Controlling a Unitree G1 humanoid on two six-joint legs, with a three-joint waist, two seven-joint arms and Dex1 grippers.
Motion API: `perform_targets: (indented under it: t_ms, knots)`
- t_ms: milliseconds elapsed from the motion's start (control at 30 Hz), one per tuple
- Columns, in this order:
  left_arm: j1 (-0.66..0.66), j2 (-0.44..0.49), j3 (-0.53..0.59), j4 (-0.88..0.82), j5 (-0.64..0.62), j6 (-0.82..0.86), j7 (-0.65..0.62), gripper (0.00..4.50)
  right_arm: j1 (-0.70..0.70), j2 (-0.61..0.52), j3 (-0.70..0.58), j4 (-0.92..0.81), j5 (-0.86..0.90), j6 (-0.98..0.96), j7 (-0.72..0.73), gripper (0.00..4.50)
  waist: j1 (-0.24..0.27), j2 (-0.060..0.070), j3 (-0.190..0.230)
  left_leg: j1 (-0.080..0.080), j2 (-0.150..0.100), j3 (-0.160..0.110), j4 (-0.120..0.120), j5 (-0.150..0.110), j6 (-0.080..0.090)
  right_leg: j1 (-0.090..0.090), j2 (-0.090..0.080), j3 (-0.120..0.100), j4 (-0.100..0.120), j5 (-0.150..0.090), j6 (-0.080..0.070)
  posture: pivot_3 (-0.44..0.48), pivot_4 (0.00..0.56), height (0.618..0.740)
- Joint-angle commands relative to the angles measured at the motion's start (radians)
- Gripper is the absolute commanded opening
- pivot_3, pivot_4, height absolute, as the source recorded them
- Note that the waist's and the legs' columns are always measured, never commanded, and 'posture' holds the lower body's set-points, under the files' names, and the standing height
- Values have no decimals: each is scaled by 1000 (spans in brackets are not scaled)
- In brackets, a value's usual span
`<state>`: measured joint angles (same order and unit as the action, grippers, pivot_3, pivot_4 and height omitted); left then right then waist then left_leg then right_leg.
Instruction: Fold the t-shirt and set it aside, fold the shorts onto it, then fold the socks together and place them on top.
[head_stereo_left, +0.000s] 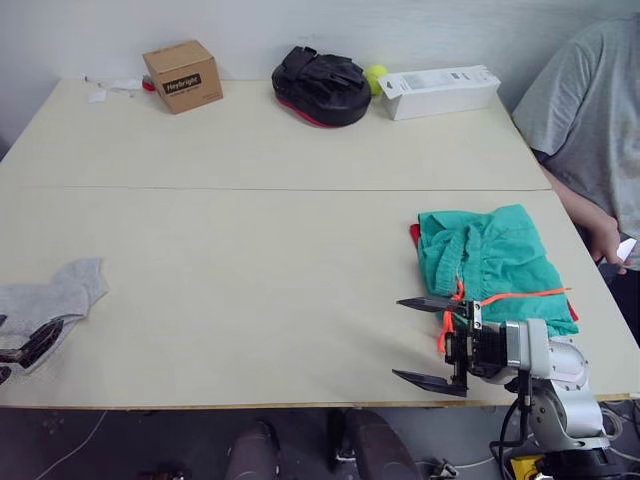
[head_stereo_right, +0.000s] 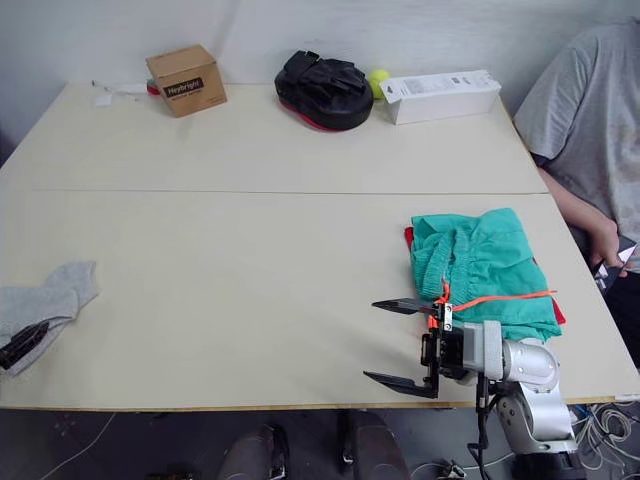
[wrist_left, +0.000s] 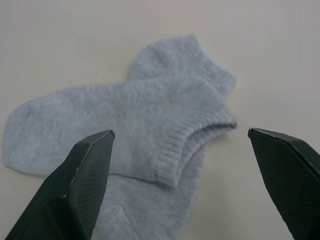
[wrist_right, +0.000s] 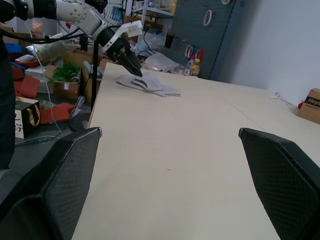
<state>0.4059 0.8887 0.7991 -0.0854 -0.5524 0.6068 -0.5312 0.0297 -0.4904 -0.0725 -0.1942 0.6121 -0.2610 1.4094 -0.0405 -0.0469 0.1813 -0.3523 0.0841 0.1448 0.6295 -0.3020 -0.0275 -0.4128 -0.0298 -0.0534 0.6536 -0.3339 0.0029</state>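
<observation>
The socks (wrist_left: 150, 135) lie overlapped on the counter (head_stereo_left: 250, 280), well apart from the folded shorts (head_stereo_left: 490, 260). Left hand (wrist_left: 180, 145) gapes wide above them — close over both cuffs together.

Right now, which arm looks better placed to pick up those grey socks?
The left. Its open left gripper hovers right over the socks; the open right gripper sits across the table, beside the folded shorts.

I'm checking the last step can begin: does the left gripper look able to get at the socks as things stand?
Probably yes. The left gripper hangs open right over the socks, which lie flat on bare table with nothing between them.
</observation>
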Motion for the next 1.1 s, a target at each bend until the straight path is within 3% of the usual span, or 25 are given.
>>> perform_targets:
  t_ms: [33, 100, 200, 433, 567, 667, 733, 833, 933, 1100]
  knots:
    - [-42, 58, -63, 69, 66, 36, -18, 4500, 3, -3, -3, -14, 30, -1, 3, 4492, 1, 0, 0, 1, 0, 0, 0, 1, 0, 0, 0, 0, 1, 0, 0, 0, 150, 740]
    - [-76, 73, -88, 98, 87, 54, -22, 4500, 3, -5, -2, -13, 35, 1, 7, 4492, 0, 0, 0, 1, 0, 0, 0, 2, -1, 0, 0, 0, 2, 0, 0, 0, 150, 740]
    - [-102, 91, -109, 132, 109, 75, -42, 3737, 3, -9, -3, -11, 38, 3, 16, 4500, 1, 0, 0, 1, 0, 0, 0, 3, -2, -1, 0, 0, 4, 0, -1, 0, 150, 740]
    - [-156, 100, -130, 224, 115, -15, -183, 1338, 17, -22, -22, 5, 40, -7, 31, 4500, 6, 1, 0, 1, 0, 0, 0, 3, -3, -1, -1, 0, 4, 0, -2, 0, 150, 740]
    - [-242, 78, -188, 156, 72, -60, -270, 95, 37, -37, -46, 5, 45, -8, 36, 4500, 14, 1, 0, 1, 0, 0, 0, 3, -2, -1, -1, 0, 5, -1, -2, 0, 150, 740]
    - [-266, 78, -257, 18, 37, -98, -382, 43, 59, -55, -69, 1, 50, -9, 36, 4500, 17, 1, 0, 1, -1, 0, 1, 3, -2, -1, -2, 0, 5, 0, -2, 0, 150, 740]
    - [-338, 46, -313, -92, -30, -64, -389, 43, 79, -72, -94, -2, 55, -11, 33, 4500, 17, 1, 0, 1, -2, 0, 1, 3, -2, 0, -3, 0, 5, 0, -1, 0, 150, 740]
    - [-449, 7, -464, -201, -27, -38, -379, 43, 100, -88, -121, -2, 48, -18, 28, 4500, 16, 2, 0, 1, -2, 0, 1, 4, -1, 0, -2, 0, 5, 0, -1, 0, 150, 740]
    - [-559, -42, -624, -213, 19, -23, -365, 43, 101, -95, -131, -3, 41, -16, 16, 4500, 9, 5, -1, 1, -2, 0, 2, 5, -2, 1, 0, 2, 6, 1, 0, 0, 150, 740]
    - [-730, -133, -892, -75, 215, -135, -382, 43, 105, -98, -115, -55, 23, 8, -28, 4500, 10, 5, -1, 2, -1, 1, 3, 7, -5, 0, 5, 4, 8, 1, 1, 0, 150, 740]
